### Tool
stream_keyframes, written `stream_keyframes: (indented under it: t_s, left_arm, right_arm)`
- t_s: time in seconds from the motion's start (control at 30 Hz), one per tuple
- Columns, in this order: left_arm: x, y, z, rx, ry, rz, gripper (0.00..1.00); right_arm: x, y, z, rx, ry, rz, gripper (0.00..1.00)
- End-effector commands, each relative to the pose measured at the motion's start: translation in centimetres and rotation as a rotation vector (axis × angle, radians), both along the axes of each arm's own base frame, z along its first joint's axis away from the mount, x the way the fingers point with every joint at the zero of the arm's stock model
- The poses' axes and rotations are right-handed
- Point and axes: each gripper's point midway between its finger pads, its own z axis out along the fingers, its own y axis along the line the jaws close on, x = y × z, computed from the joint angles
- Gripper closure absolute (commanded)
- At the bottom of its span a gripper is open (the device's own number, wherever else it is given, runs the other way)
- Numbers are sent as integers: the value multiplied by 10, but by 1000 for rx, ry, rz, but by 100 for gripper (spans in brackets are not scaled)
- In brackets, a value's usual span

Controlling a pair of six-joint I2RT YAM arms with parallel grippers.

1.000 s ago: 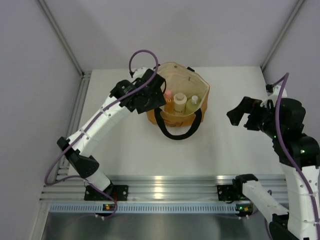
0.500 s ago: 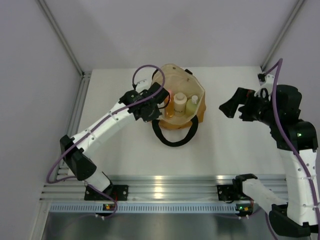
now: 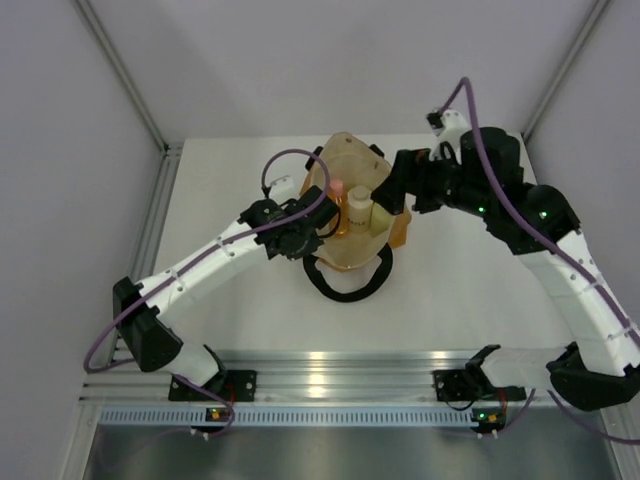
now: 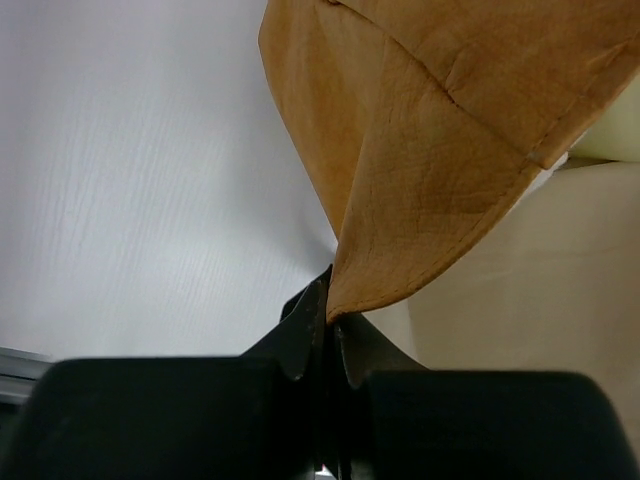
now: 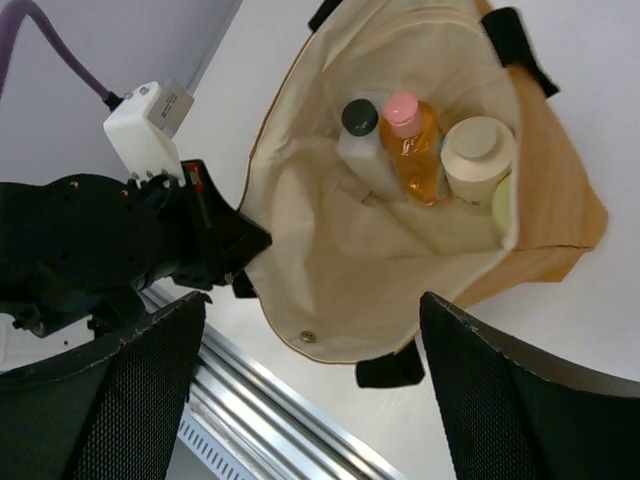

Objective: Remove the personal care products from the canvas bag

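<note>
The canvas bag (image 3: 347, 256) stands mid-table, mustard-orange with a cream lining (image 5: 400, 250) and black handles (image 3: 345, 291). My left gripper (image 3: 316, 232) is shut on the bag's left rim; the left wrist view shows the orange fabric edge (image 4: 440, 160) pinched between the jaws of that gripper (image 4: 330, 320). My right gripper (image 3: 396, 190) hovers open above the bag's mouth, and the right wrist view shows nothing between the fingers of this gripper (image 5: 315, 390). Inside stand the personal care products: a white dark-capped bottle (image 5: 357, 140), an orange pink-capped bottle (image 5: 416, 150), a cream jar (image 5: 478, 152) and a pale yellow-green bottle (image 5: 503, 205).
White table (image 3: 230, 330) with an aluminium rail (image 3: 330, 375) along its near edge. Grey walls stand at the left, right and back. The left arm (image 3: 200, 265) reaches in diagonally from the near left.
The right arm swung in from the right side to over the bag's mouth. The left gripper closed on the bag's rim and drew it downward and nearer, reshaping the bag.
</note>
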Motion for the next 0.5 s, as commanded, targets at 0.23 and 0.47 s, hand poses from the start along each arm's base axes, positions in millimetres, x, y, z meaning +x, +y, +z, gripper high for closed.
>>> stream_keyframes:
  t_s: [0.23, 0.47]
  left_arm:
    - [0, 27, 17, -23, -99, 124, 100]
    - [-1, 30, 18, -50, -111, 165, 100]
  right_arm:
    - [46, 86, -16, -73, -41, -87, 18]
    - [86, 116, -60, -154, -10, -128, 23]
